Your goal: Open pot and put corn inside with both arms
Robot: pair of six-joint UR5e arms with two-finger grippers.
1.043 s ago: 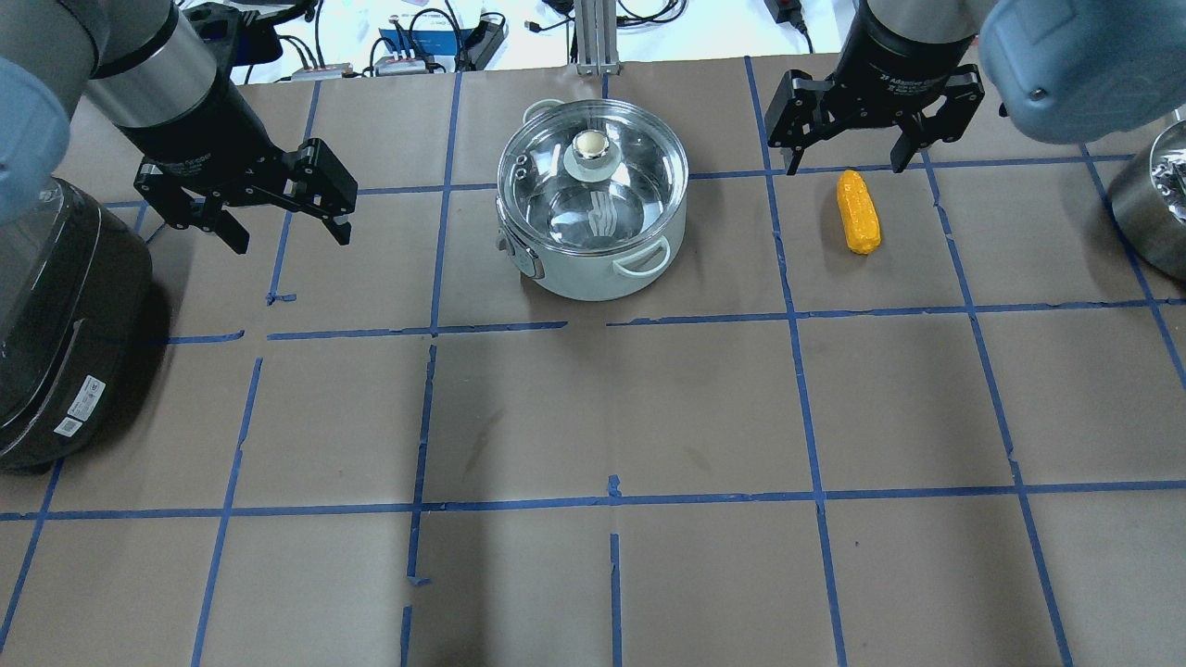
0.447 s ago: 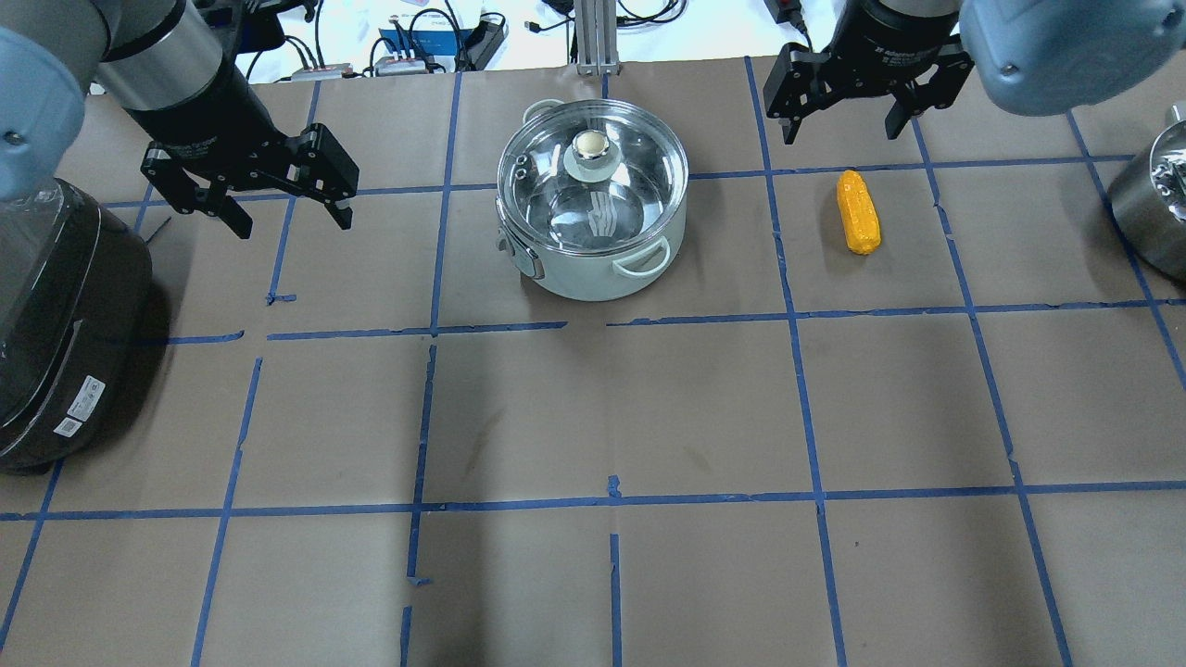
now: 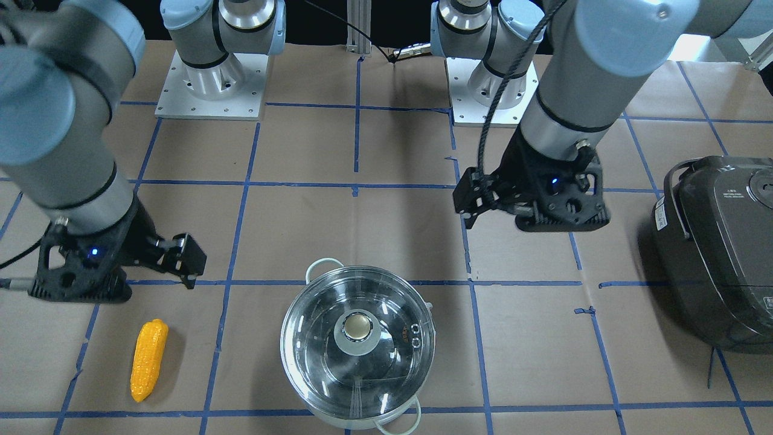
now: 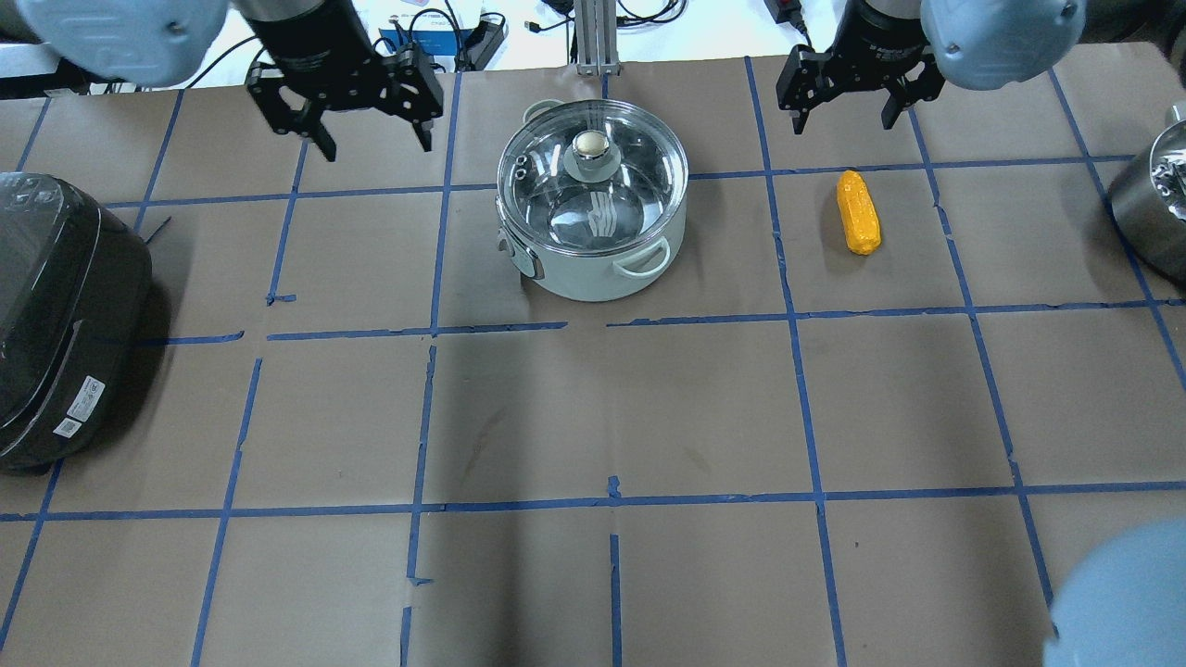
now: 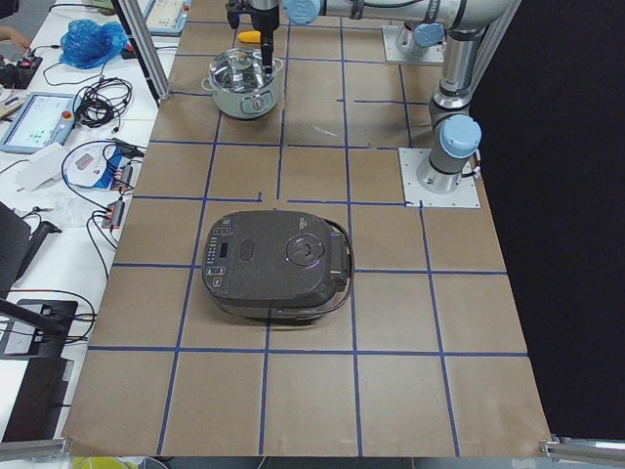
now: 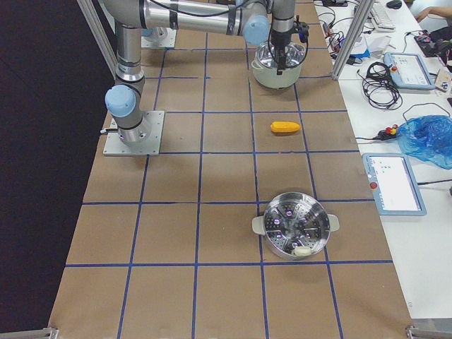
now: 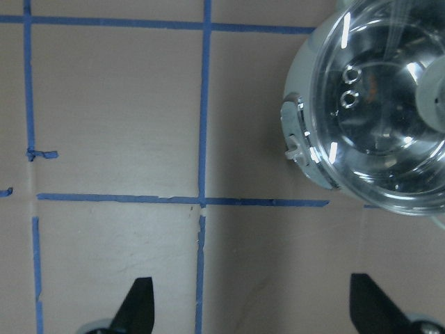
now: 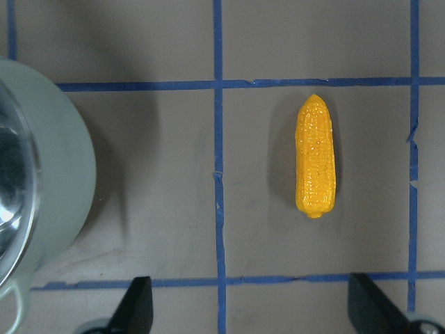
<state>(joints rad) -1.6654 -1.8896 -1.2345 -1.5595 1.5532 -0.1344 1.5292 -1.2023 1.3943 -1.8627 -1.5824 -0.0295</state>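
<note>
You are looking down on a table (image 4: 649,417) covered in brown paper with a blue tape grid. The pot (image 4: 593,273) stands near the far edge, in the same spot as a second ago. Its glass lid (image 4: 639,199) is in place, with the round knob (image 4: 591,145) on top.

The corn (image 4: 858,212) lies flat on the paper to the right of the pot, well apart from it, and has not shifted.

The left gripper (image 4: 377,139) has moved most. A second ago it hung beside the dark rice cooker (image 4: 65,306). It now hovers near the far edge, closer to the pot's left side, and the cooker shows more fully. Its fingers are spread wide and hold nothing.

The right gripper (image 4: 845,120) has drawn back a little toward the far edge, just beyond the corn. Its fingers are also spread wide and empty. In its wrist view the corn lies ahead between the two fingertips, untouched.

A steel steamer pot (image 6: 293,226) sits far off on the robot's right.
</note>
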